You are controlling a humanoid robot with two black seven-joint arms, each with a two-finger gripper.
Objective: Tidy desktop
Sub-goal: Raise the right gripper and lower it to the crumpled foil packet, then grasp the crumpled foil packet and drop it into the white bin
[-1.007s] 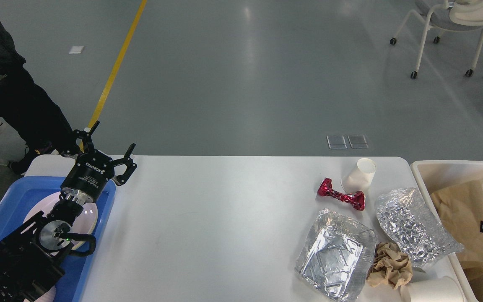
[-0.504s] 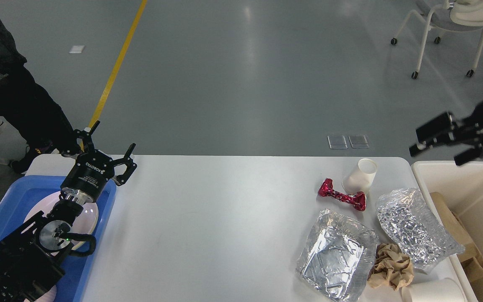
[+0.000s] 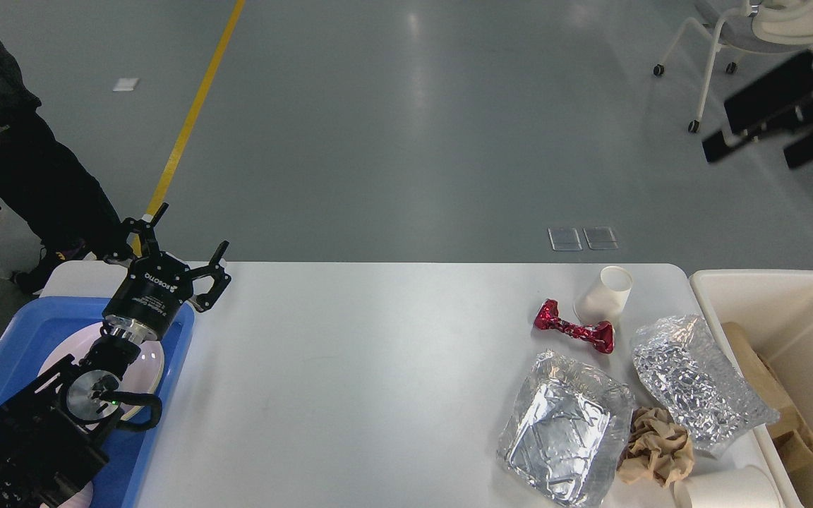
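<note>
The white desktop (image 3: 378, 367) holds litter at its right end: a red foil wrapper (image 3: 574, 327), a tipped white paper cup (image 3: 605, 293), a foil tray (image 3: 565, 437), a crumpled silver bag (image 3: 696, 381), a ball of brown paper (image 3: 657, 448) and a white cup (image 3: 727, 488) at the front edge. My left gripper (image 3: 193, 227) is open and empty over the far corner of the blue tray (image 3: 32, 317). My right gripper (image 3: 752, 152) is blurred, high above the cream bin (image 3: 766, 282), with its fingers apart and nothing in it.
A white plate (image 3: 156, 367) lies in the blue tray under my left arm. Brown paper (image 3: 766, 381) lies inside the cream bin. A person in black (image 3: 18, 162) stands past the far left corner. A wheeled chair (image 3: 752, 28) stands at the far right.
My right gripper has risen from inside the cream bin to high above it. The brown paper has dropped lower in the bin. My left arm has not moved.
</note>
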